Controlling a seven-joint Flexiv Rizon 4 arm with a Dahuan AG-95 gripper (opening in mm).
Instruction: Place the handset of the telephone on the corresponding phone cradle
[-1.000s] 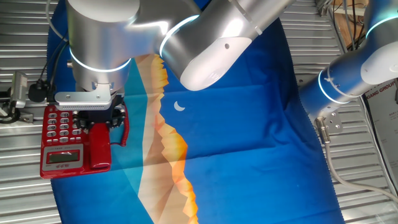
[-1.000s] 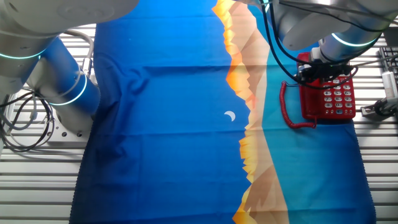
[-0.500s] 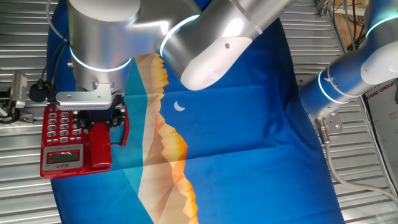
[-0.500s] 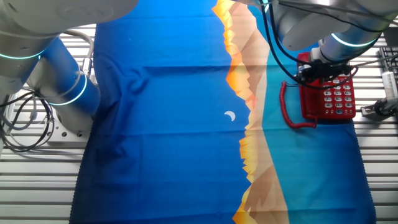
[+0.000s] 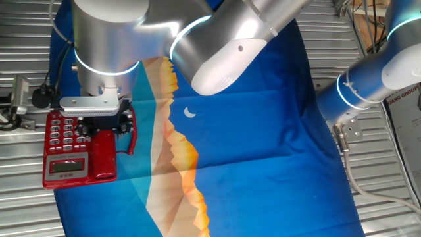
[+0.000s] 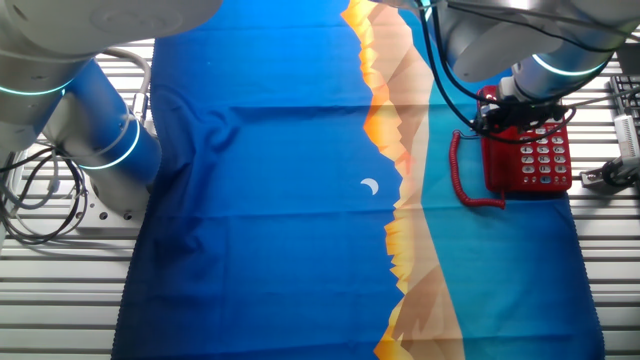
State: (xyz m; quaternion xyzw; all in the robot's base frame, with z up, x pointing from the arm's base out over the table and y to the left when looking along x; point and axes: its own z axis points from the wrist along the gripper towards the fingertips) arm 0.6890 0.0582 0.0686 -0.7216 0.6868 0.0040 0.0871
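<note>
The red telephone [image 5: 66,148] lies at the left edge of the blue cloth, with its grey-white keypad and small LCD panel on its left half. The glossy red handset [image 5: 104,157] lies along the phone cradle, the right strip of the base, and hides it. My gripper [image 5: 102,126] hangs over the handset's far end, with a black finger on each side and a small gap to each; it looks open. The red coiled cord [image 5: 131,137] loops beside it. In the other fixed view the telephone [image 6: 530,160] sits at the right, with my gripper [image 6: 510,112] over its far end and the cord [image 6: 462,170] to its left.
The blue cloth with an orange mountain print [image 5: 177,151] covers the table. A second arm's base [image 5: 358,92] stands at the right, and it also shows in the other fixed view [image 6: 100,140]. Black cables and a metal fixture [image 5: 20,99] lie beyond the phone.
My gripper has stayed where it was. The handset and telephone have stayed in place.
</note>
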